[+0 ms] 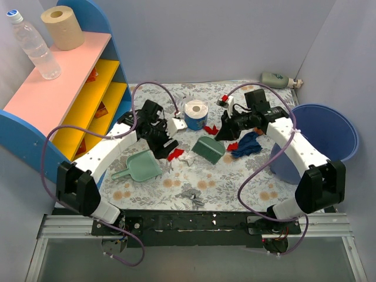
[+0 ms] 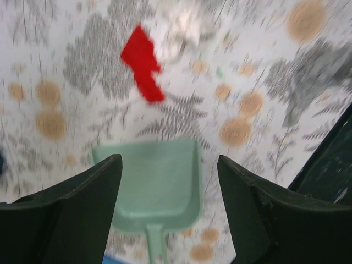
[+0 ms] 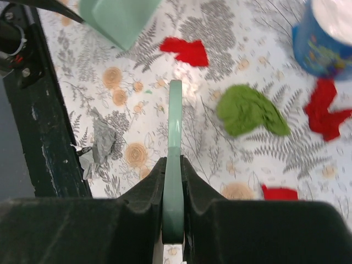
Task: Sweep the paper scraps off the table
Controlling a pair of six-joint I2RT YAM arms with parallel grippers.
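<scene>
My right gripper (image 1: 224, 131) is shut on the thin handle of a green sweeper (image 3: 175, 165), whose dark green blade (image 1: 208, 148) is held above the table (image 1: 235, 188). My left gripper (image 2: 169, 162) is open and empty, hovering above a light green dustpan (image 2: 159, 187), which also shows in the top view (image 1: 140, 166). Paper scraps lie around: red ones (image 1: 174, 154) (image 1: 210, 129) (image 3: 186, 50), a green wad (image 3: 250, 110), a grey wad (image 1: 191, 197) near the front rail, and a dark blue wad (image 1: 247, 144) beside the right gripper.
A blue-wrapped tissue roll (image 1: 195, 114) stands mid-table at the back. A blue bin (image 1: 335, 138) sits at the right edge. A pink-topped shelf (image 1: 70, 100) with a bottle (image 1: 35, 44) stands at the left. A grey-green bottle (image 1: 276, 79) lies at the back right.
</scene>
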